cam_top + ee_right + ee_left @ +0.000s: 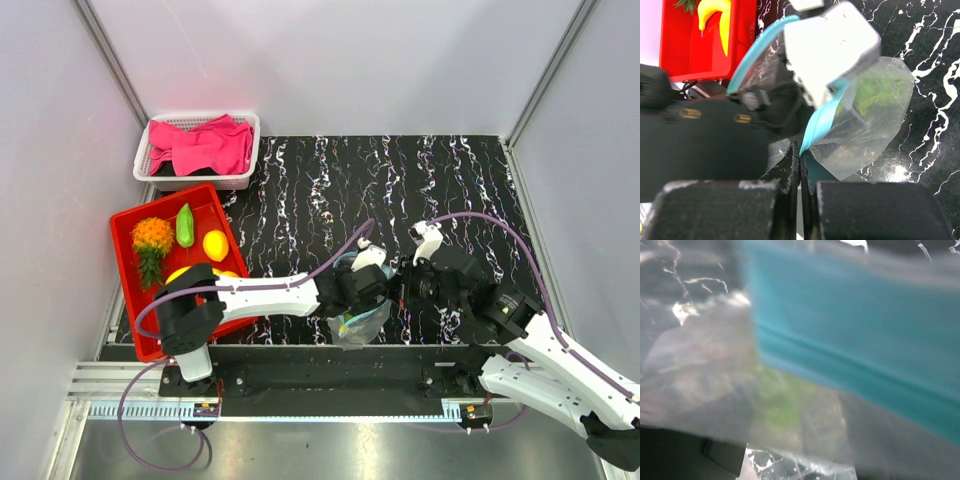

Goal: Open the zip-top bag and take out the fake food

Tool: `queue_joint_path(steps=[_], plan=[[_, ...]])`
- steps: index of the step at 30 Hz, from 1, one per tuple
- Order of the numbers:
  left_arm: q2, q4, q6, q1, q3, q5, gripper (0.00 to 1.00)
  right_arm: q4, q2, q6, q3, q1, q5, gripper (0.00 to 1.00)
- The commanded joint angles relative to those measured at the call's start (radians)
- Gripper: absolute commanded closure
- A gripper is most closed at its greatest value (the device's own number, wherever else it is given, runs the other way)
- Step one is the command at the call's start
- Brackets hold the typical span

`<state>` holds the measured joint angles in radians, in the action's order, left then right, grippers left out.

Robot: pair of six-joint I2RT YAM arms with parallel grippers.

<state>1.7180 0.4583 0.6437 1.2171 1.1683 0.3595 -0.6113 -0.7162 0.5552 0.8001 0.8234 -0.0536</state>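
Clear, crinkly, glossy plastic on the zip-top bag (880, 130), with a smooth light-blue zip strip (821, 122). My right gripper (800, 155) looks matt black. Underneath, the marbled black table mat (935, 75) is glossy; the red tray (690, 45) is shiny plastic.

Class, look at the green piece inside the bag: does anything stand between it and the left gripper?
Yes: the zip-top bag's clear film and blue zip strip lie across the left gripper's camera view, the green piece blurred behind them.

top: overhead, looking down, far | wrists: very near | shared: zip-top bag (362, 325)
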Motion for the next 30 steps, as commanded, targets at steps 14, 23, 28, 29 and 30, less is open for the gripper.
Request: queue_joint_path(steps=[14,23,28,29,30], plan=[[0.052,-0.010,-0.045,0.001,0.037,0.042,0.75,0.021,0.003,-0.003,-0.012,-0.001,0.012,1.00],[-0.133,-0.001,-0.044,0.002,0.004,-0.005,1.00,0.019,0.000,-0.008,-0.018,-0.001,0.038,1.00],[-0.221,-0.001,-0.039,0.001,-0.025,-0.034,1.00,0.016,0.000,-0.008,-0.018,-0.001,0.043,1.00],[-0.245,-0.001,-0.038,0.002,-0.033,-0.040,1.00,0.016,-0.003,-0.006,-0.018,-0.001,0.044,1.00],[-0.258,-0.003,-0.041,0.004,-0.035,-0.050,1.00,0.016,-0.003,-0.006,-0.018,-0.001,0.046,1.00]])
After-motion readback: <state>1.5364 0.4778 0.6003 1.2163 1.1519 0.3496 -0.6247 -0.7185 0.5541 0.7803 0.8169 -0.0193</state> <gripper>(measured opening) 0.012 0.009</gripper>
